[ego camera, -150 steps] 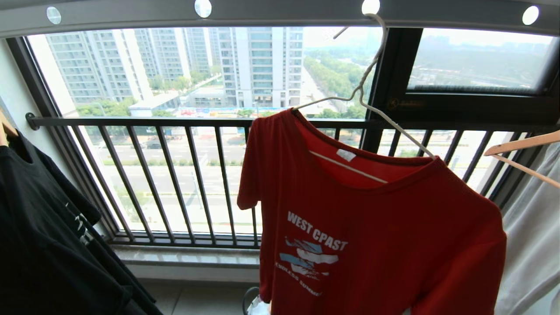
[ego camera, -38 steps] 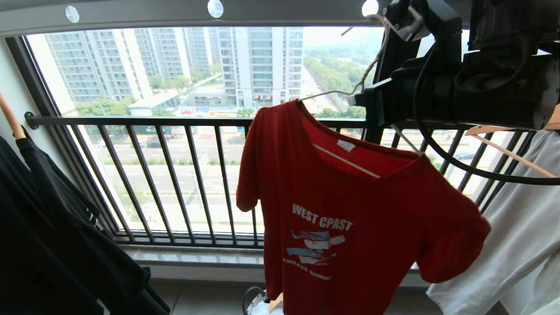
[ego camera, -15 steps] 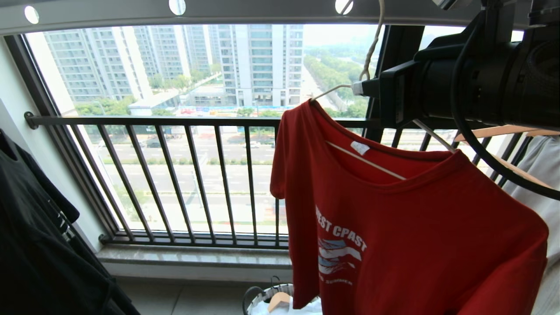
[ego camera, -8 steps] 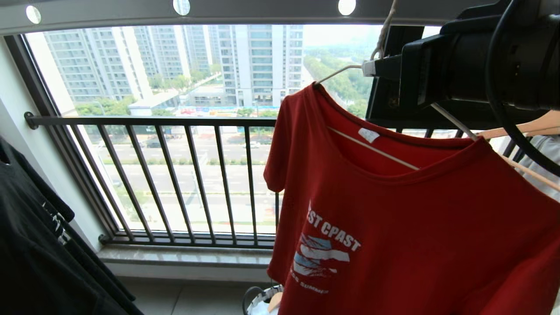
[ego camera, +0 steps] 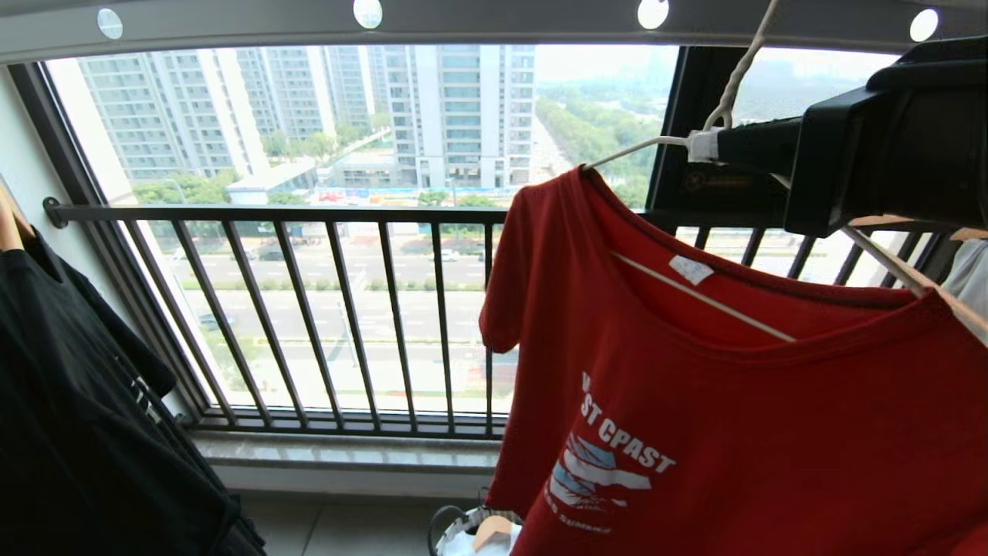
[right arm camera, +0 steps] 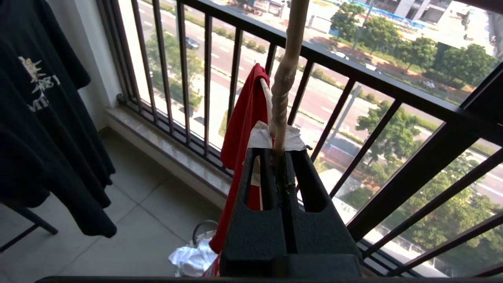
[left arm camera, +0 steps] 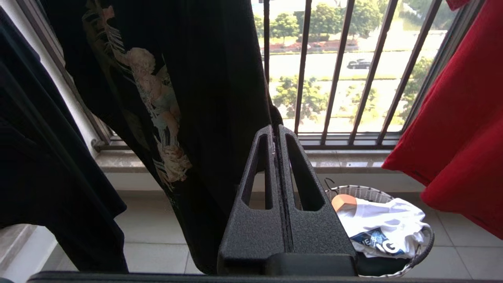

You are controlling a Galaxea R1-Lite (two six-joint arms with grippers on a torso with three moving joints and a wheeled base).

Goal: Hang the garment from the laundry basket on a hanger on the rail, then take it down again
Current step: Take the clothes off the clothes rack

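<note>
1. Under the rail [ego camera: 494, 27], which spans the whole top of my head view with its row of round holes, I judge the task to be in its second half: the hanging part looks done and the taking-down is under way.
2. The garment [ego camera: 772, 432], the red T-shirt with white lettering, is draped on the hanger and fills the lower right of the head view, in front of the window railing [ego camera: 309, 309]. It is not in the basket, so returning it is left to do.
3. The black printed T-shirt [ego camera: 85, 417] hangs at my left and plays no part.
4. My right gripper [right arm camera: 281, 151] is high on the right, its two fingers pinched hard on the hanger [ego camera: 722, 116] at the twisted neck, just below the long hook. The hook's top runs out of the head view near the rail, so I cannot tell whether it is clear of its hole.
5. My left gripper [left arm camera: 276, 131] is parked low near the black shirt, fingers pressed together on nothing.
6. The laundry basket [left arm camera: 426, 239] sits on the floor below the shirt's hem, with white cloth in it.
7. Left to do, as I judge it: bring the hanger down and get the shirt off it.
</note>
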